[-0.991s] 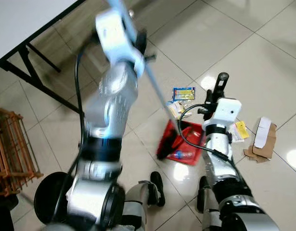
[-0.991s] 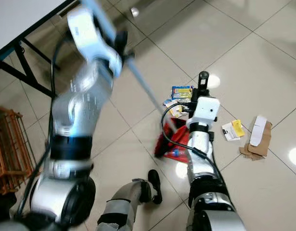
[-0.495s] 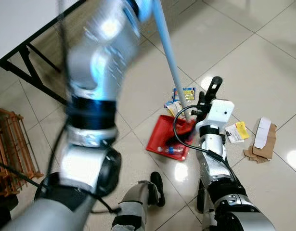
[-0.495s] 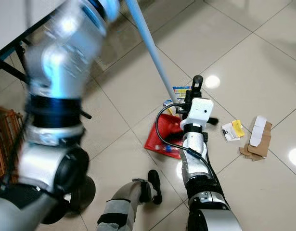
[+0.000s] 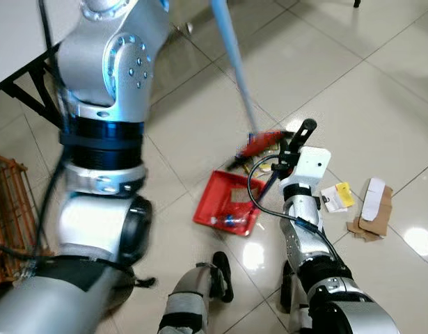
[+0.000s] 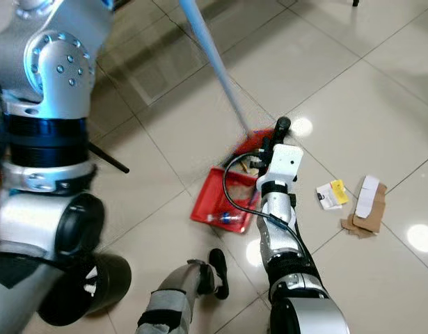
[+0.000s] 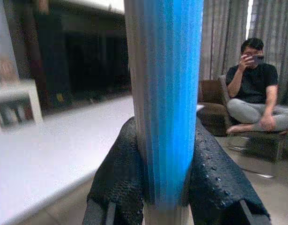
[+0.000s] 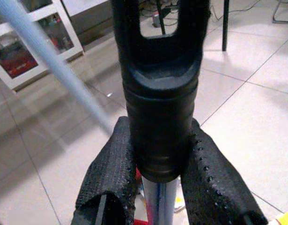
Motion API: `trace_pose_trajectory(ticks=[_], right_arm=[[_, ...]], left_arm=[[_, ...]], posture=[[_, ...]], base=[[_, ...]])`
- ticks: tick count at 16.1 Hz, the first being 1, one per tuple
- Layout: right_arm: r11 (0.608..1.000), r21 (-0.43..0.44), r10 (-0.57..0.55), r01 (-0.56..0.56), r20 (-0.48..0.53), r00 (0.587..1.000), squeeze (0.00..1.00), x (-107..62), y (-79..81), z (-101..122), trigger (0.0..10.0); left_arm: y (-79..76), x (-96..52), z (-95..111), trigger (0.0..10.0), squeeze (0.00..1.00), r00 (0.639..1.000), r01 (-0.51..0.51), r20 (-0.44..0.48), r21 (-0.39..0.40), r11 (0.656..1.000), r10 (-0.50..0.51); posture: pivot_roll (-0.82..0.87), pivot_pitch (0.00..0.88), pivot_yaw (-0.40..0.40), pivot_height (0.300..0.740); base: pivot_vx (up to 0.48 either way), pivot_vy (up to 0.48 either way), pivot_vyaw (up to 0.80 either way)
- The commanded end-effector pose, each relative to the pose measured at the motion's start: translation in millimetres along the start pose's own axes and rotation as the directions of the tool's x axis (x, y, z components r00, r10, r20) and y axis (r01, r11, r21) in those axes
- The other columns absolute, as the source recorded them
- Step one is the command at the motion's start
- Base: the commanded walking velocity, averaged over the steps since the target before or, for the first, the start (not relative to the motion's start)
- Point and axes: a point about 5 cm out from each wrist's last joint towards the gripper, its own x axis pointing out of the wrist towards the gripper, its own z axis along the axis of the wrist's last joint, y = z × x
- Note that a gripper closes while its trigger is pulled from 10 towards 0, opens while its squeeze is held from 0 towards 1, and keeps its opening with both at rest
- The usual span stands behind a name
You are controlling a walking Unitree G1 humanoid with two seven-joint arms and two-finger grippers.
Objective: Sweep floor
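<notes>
A broom (image 5: 236, 59) with a long blue stick leans over the tiled floor (image 5: 339, 76), and its red brush end (image 5: 261, 142) is just past the far edge of a red dustpan (image 5: 224, 202). The dustpan lies flat with some small bits inside it. More paper and cardboard scraps (image 5: 370, 209) lie on the floor to the right, apart from the pan.
</notes>
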Motion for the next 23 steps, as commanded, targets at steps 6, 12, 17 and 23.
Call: trace_pose_trajectory(ticks=[6, 12, 17, 23], right_arm=[[1.000, 0.008, 0.023, -0.023, -0.003, 1.000, 0.00, 5.4, -6.3, 4.4, 10.0], [1.000, -0.008, 0.008, -0.008, 0.038, 0.999, 0.00, 14.9, -23.5, 19.3, 10.0], [1.000, -0.007, -0.003, 0.003, 0.053, 0.999, 0.00, 20.0, -30.6, 27.2, 10.0], [1.000, -0.008, -0.009, 0.010, 0.073, 0.997, 0.00, 28.3, -36.8, 39.2, 10.0]], left_arm=[[22.0, -35.5, -39.8, 10.0, 0.00, 0.997, -0.002, -0.074, 0.380, 0.925, 0.033], [43.3, -82.7, -99.9, 10.0, 0.00, 0.956, -0.087, -0.208, 0.471, 0.878, 0.207], [65.1, -132.1, -160.4, 10.0, 0.00, 0.845, -0.197, -0.401, 0.382, 0.903, 0.354], [72.0, -152.3, -182.1, 10.0, 0.00, 0.759, -0.442, -0.418, 0.230, 0.867, 0.498]], posture=[[0.07, 0.174, 0.145, 0.740], [0.03, 0.123, 0.086, 0.740], [0.00, 0.086, 0.061, 0.740], [-0.03, 0.052, 0.041, 0.740]], base=[[0.000, 0.000, 0.00], [0.000, 0.000, 0.00], [0.000, 0.000, 0.00], [0.000, 0.000, 0.00]])
